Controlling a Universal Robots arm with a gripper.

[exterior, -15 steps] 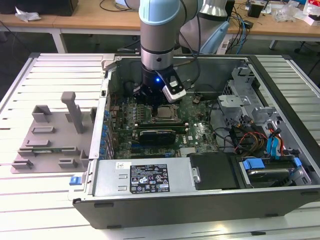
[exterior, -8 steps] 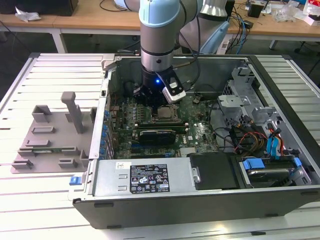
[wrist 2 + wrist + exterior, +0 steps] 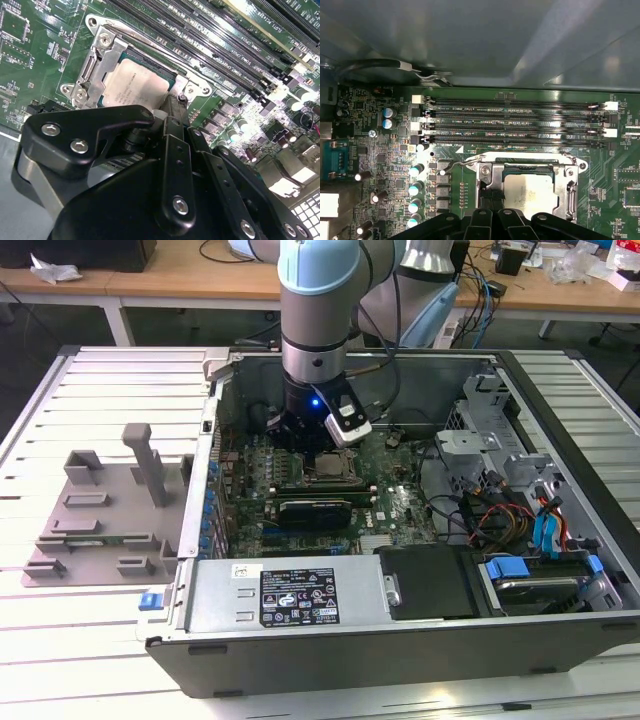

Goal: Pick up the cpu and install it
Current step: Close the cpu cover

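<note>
Bright, even room light; shadows soft.
Glare whitens the cpu [image 3: 534, 192] in the first wrist view; computer case [image 3: 400, 650] interior dimmer beneath the arm [image 3: 318, 300].

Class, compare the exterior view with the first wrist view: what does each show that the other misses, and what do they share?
The exterior view adds the grey fixture tray beside the open computer case, and the arm reaching in. The first wrist view adds the blue-topped capacitors and the socket's wire lever. Both share the cpu lying in its socket on the green motherboard.
</note>
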